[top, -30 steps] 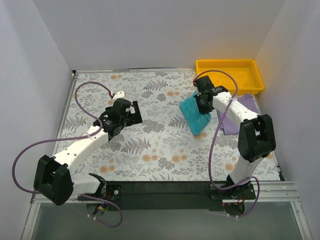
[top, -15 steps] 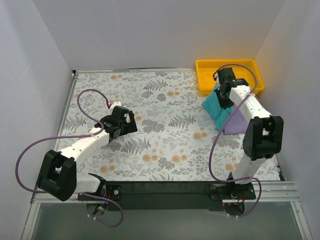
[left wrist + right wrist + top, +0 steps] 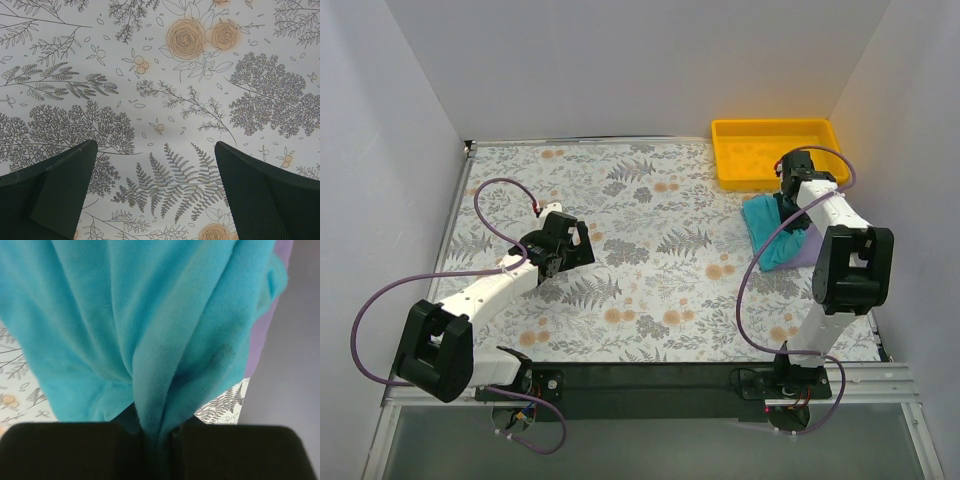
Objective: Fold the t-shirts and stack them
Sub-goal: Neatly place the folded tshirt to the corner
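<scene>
A flower-and-fern patterned tabletop (image 3: 650, 290) sits between plain white walls, with two white-and-black robot arms bolted at its near edge. On the left side, the left arm (image 3: 485, 290) reaches out over bare pattern, well apart from any cloth. The left fingers (image 3: 55, 190) are spread wide with nothing between them. Its wrist camera shows only printed roses and ferns beneath.

Moving right, a yellow tray (image 3: 760, 155) stands in the far right corner. Just in front of it, near the right edge, the right arm (image 3: 840, 260) bends over the t-shirts. The right fingers (image 3: 75, 450) are pressed nearly together, pinching a bunched fold of the teal t-shirt (image 3: 770, 228). That shirt is a folded bundle lying partly over the lavender t-shirt (image 3: 807, 250), which shows only as a narrow strip at its right side. In the right wrist camera, teal cloth fills most of the view, gathered into the pinch, with a sliver of lavender along the right.
</scene>
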